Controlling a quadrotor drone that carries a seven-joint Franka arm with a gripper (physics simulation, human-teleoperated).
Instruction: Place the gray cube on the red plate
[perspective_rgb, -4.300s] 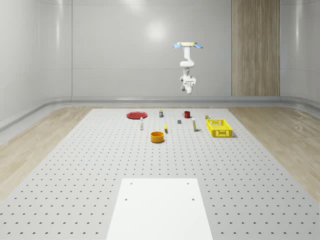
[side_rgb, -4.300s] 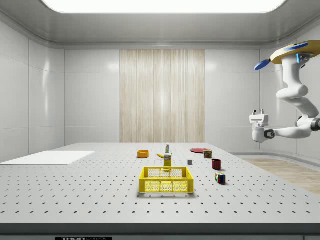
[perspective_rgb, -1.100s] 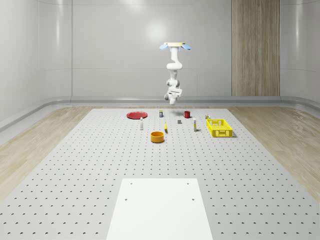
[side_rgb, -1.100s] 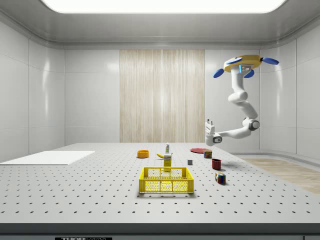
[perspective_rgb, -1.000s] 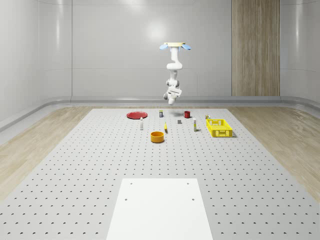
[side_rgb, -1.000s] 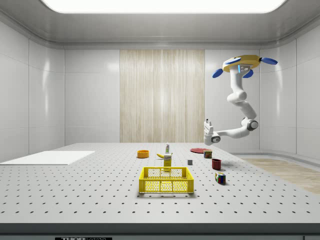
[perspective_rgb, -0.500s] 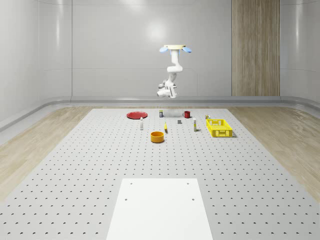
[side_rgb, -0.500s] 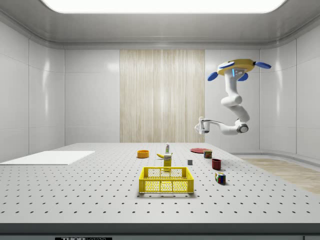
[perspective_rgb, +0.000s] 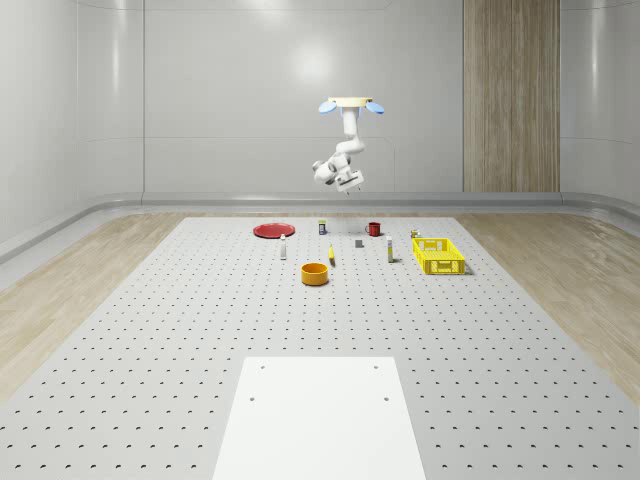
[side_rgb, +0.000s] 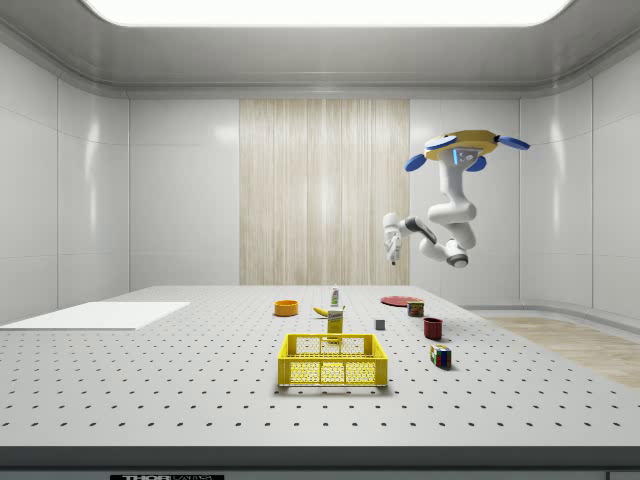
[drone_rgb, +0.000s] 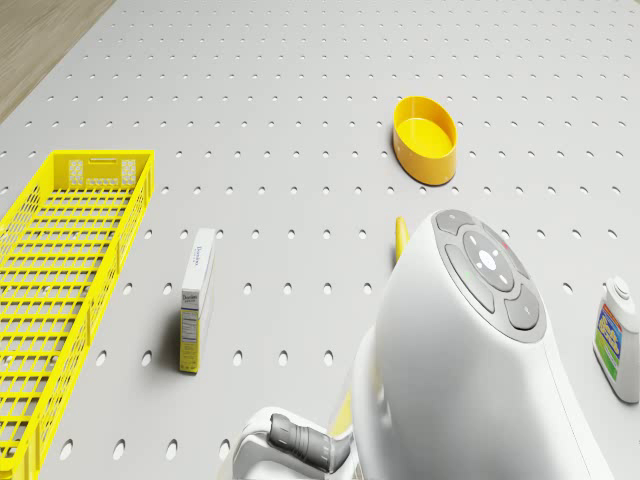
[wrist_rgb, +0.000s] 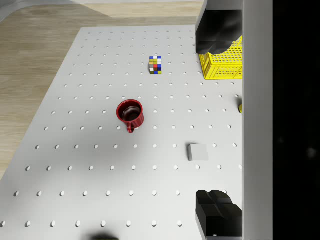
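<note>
The drone (perspective_rgb: 348, 103) hovers high above the far part of the perforated table (perspective_rgb: 200, 340), roughly over the cluster of small objects, with its arm folded under it so that the gripper (side_rgb: 393, 240) points down and hangs well above the tabletop. In the wrist view the two dark fingers (wrist_rgb: 216, 205) stand apart with bare table showing between them, so the gripper looks open and carries nothing. The gray cube (wrist_rgb: 198, 152) sits flat on the table, untouched, near the red mug (wrist_rgb: 130, 114) and well apart from the colourful puzzle cube (wrist_rgb: 155, 65) and the yellow basket (wrist_rgb: 222, 65). In the wrist view the cube lies off towards one finger, not midway between them, which suggests the arm is posed for looking down and lining up, not yet for closing. In the whole-scene view the gray cube (perspective_rgb: 358, 242) rests between the mug (perspective_rgb: 373, 229) and the orange bowl (perspective_rgb: 315, 273), while the red plate (perspective_rgb: 272, 230) lies farther to that view's left, well apart from the cube, with nothing on it as far as can be seen. The drone view shows a small box (drone_rgb: 197, 300) standing upright, a bottle (drone_rgb: 618, 340) and the yellow basket (drone_rgb: 60, 290) spread out with room between them, so a descent to the cube should meet little clutter. The task appears to be at its approach stage: the gripper would need to centre over the cube and descend before any carry to the plate.
</note>
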